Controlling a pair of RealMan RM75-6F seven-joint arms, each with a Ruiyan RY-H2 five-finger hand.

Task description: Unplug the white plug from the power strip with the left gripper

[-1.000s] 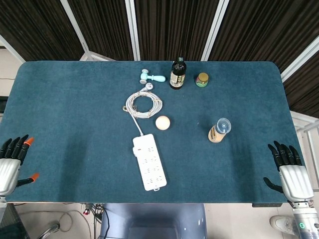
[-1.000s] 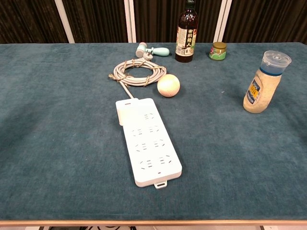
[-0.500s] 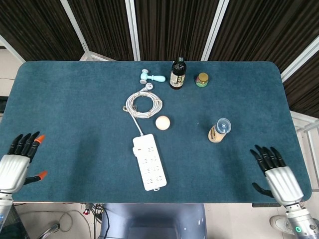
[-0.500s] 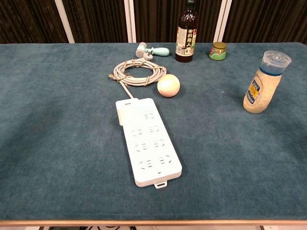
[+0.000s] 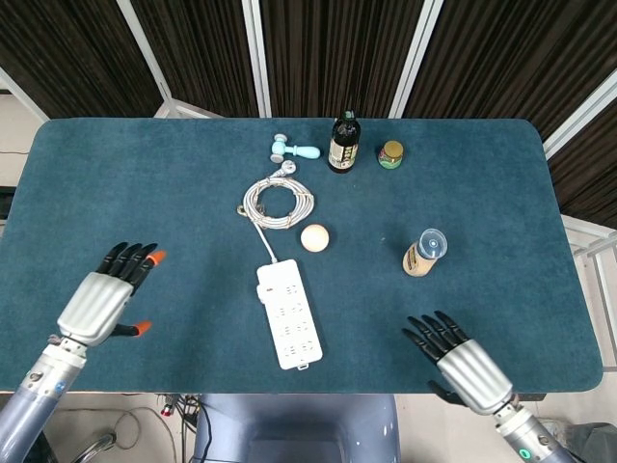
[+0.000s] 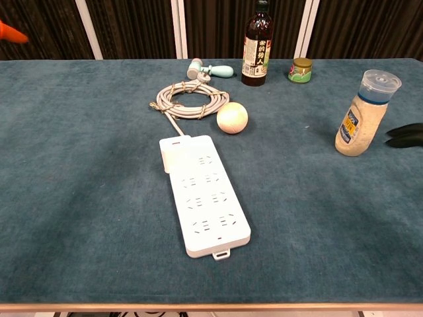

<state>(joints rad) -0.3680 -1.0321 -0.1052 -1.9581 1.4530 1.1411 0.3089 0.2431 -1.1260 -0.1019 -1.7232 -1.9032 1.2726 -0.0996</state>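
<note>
The white power strip (image 5: 288,313) (image 6: 206,195) lies lengthwise in the middle of the blue table. A white plug (image 6: 170,153) (image 5: 266,280) sits in its far left corner, and its cable runs back to a tied coil (image 5: 277,203) (image 6: 188,100). My left hand (image 5: 101,299) hovers over the table well to the left of the strip, fingers spread and holding nothing; the chest view catches only an orange fingertip (image 6: 10,31). My right hand (image 5: 458,362) is over the near right part of the table, fingers apart and empty, with its dark fingertips (image 6: 406,135) at the chest view's right edge.
A pale ball (image 5: 314,237) (image 6: 232,117) rests just beyond the strip, beside the coil. A seasoning shaker (image 5: 424,253) (image 6: 365,115) stands at the right. At the back are a dark bottle (image 5: 343,143), a small jar (image 5: 390,154) and a teal tool (image 5: 292,149).
Both hands have moved in from the table's near corners: the left rightward toward the strip, the right leftward and nearer. Strip, plug and other objects have not moved.
</note>
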